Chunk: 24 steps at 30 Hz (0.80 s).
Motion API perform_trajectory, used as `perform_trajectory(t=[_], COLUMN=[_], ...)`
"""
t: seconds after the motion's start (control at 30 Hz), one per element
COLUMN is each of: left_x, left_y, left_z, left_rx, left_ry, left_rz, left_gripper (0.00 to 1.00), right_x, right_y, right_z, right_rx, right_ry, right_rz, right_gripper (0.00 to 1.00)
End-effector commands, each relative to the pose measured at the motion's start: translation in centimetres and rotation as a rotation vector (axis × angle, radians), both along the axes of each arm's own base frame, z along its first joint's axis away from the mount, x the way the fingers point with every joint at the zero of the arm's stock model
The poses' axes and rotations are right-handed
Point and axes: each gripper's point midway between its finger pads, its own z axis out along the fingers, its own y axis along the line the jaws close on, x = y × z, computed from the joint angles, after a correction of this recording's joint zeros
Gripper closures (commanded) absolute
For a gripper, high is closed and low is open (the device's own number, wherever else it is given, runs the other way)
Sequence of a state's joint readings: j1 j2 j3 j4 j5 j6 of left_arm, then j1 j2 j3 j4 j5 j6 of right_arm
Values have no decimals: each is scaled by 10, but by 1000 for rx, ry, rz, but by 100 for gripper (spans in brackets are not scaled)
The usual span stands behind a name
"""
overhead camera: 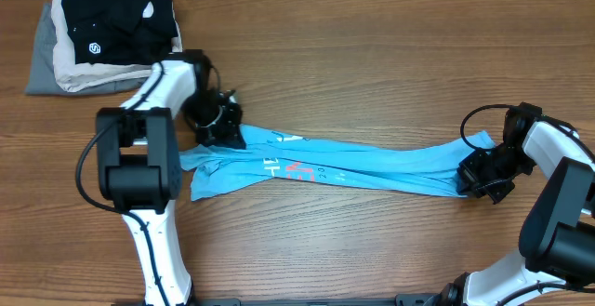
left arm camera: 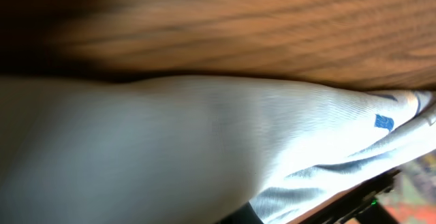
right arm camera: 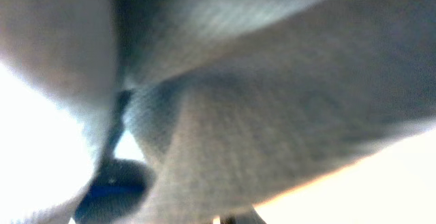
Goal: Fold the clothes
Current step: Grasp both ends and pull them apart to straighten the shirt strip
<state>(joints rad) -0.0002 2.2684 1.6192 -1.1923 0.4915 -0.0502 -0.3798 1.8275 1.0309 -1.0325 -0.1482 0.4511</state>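
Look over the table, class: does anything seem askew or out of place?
Yes. The blue T-shirt is not spread flat: it is stretched into a narrow, twisted band across the table, its lettering creased, with the left gripper shut on one end and the right gripper on the other.

Sky-blue T-shirt point(overhead camera: 372, 162) with white and pink-red lettering, warm brown wood-grain bench point(overhead camera: 372, 55), black garment point(overhead camera: 121, 13) bearing a small white logo point(overhead camera: 94, 49), beige folded garment point(overhead camera: 74, 73), grey garment point(overhead camera: 37, 64), robot arms point(overhead camera: 149, 241) in white and black
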Motion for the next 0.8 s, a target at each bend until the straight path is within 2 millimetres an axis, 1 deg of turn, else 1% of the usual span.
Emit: perform_trajectory(t=[0.0, 0.1, 0.17, 0.2, 0.27, 0.33, 0.43, 0.5, 0.57, 0.6, 0.63, 0.67, 0.73, 0.77], left_x=[-6, 7, 19, 29, 39, 48, 49, 45, 39, 37, 35, 34, 31, 29], left_y=[96, 105, 108, 109, 108, 103, 93, 83, 71, 66, 60, 55, 44, 36], left_z=[-41, -25, -10, 5, 21, 38, 55, 58, 59, 58, 57, 56, 54, 53], left_rx=[326, 327, 329, 337, 339, 335, 331, 322, 304, 304, 301, 300, 299, 297], left_ry=[58, 36, 10, -12, -41, -67, -68, -52, -30, -24, -24, -26, -22, -21], left_rz=[47, 69, 66, 66, 65, 58, 36, 14, -9, -27, -53, -70, -100, -127], left_gripper=[96, 96, 96, 96, 96, 95, 89, 86, 86, 85, 84, 82, 79, 75], right_x=[1, 14, 22, 27, 32, 38, 46, 54, 64, 68, 71, 72, 73, 74], right_y=[-37, -42, -45, -48, -50, -52, -53, -41, -22, -12, -5, 1, 11, 18], right_z=[-10, 2, 12, 21, 34, 45, 60, 64, 66, 68, 69, 70, 69, 68], right_rx=[-156, -163, -167, -169, -171, -173, -168, -97, 0, 42, 63, 76, 89, 91], right_ry=[23, -1, -11, -16, -18, -25, -40, -86, -151, -178, -193, -199, -202, -202], right_rz=[10, 8, 7, 7, 7, 10, 11, 47, 102, 136, 161, 184, 224, 245], right_gripper=[94, 95, 95, 95, 92, 84, 82, 80, 73, 65, 54, 49, 46, 43])
